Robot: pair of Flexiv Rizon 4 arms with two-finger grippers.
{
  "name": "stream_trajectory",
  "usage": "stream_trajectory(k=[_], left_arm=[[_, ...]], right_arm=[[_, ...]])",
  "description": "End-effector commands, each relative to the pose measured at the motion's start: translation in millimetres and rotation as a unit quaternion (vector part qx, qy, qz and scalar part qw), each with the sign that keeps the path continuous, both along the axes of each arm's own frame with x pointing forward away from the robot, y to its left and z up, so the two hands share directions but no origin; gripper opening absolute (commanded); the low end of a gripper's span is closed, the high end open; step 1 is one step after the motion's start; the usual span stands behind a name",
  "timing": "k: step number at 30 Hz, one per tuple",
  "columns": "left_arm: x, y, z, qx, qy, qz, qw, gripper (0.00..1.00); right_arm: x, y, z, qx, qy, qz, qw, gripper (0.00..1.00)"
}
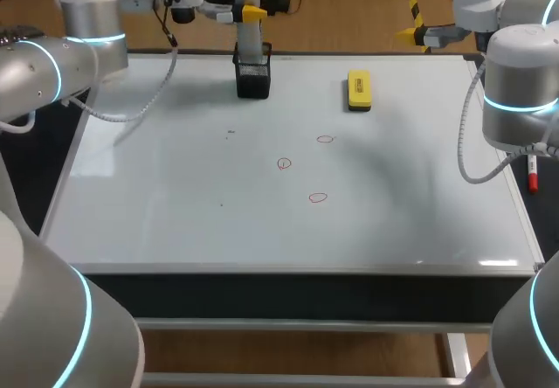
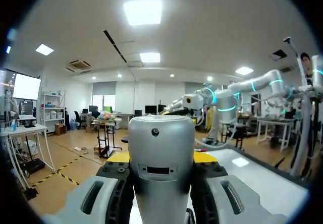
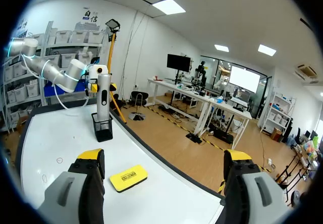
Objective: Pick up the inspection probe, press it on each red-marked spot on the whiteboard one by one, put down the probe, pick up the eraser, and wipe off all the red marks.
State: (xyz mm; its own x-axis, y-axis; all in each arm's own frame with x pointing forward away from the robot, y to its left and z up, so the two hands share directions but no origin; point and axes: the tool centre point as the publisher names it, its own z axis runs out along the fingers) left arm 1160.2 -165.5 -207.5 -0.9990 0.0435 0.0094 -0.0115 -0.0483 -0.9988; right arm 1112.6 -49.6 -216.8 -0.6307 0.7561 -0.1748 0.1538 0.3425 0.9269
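Observation:
The inspection probe point(image 1: 247, 34), a grey cylinder, stands upright with its lower end inside the black holder point(image 1: 252, 78) at the back of the whiteboard point(image 1: 175, 187). My left gripper point(image 1: 249, 10) is shut on the probe point(image 2: 161, 133), a finger on each side of it. Three small red marks point(image 1: 325, 139), point(image 1: 284, 163), point(image 1: 318, 197) lie near the board's middle. The yellow eraser point(image 1: 359, 89) lies flat at the back right. My right gripper point(image 3: 164, 158) hangs open and empty above the board's back right corner, behind and to the right of the eraser point(image 3: 128, 177).
A red marker pen point(image 1: 532, 174) lies just off the board's right edge. The board's metal frame point(image 1: 288, 270) runs along the front.

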Motion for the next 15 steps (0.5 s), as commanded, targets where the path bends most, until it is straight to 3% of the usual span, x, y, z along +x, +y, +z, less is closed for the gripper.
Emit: stream_trajectory(k=[1, 11, 15], left_arm=[[-14.0, 0.5, 16.4, 0.009, -0.006, 0.025, 1.000, 0.00], [-18.3, 3.4, 50.9, -0.010, -0.003, 0.043, 0.999, 0.00], [-24.2, 8.6, 69.3, -0.001, 0.000, 0.061, 0.998, 0.00]], right_arm=[[0.4, -0.2, -0.1, 0.000, 0.000, 0.000, 1.000, 1.00], [0.4, -0.2, -0.1, 0.000, 0.000, 0.000, 1.000, 1.00], [0.4, -0.2, -0.1, 0.000, 0.000, 0.000, 1.000, 1.00]])
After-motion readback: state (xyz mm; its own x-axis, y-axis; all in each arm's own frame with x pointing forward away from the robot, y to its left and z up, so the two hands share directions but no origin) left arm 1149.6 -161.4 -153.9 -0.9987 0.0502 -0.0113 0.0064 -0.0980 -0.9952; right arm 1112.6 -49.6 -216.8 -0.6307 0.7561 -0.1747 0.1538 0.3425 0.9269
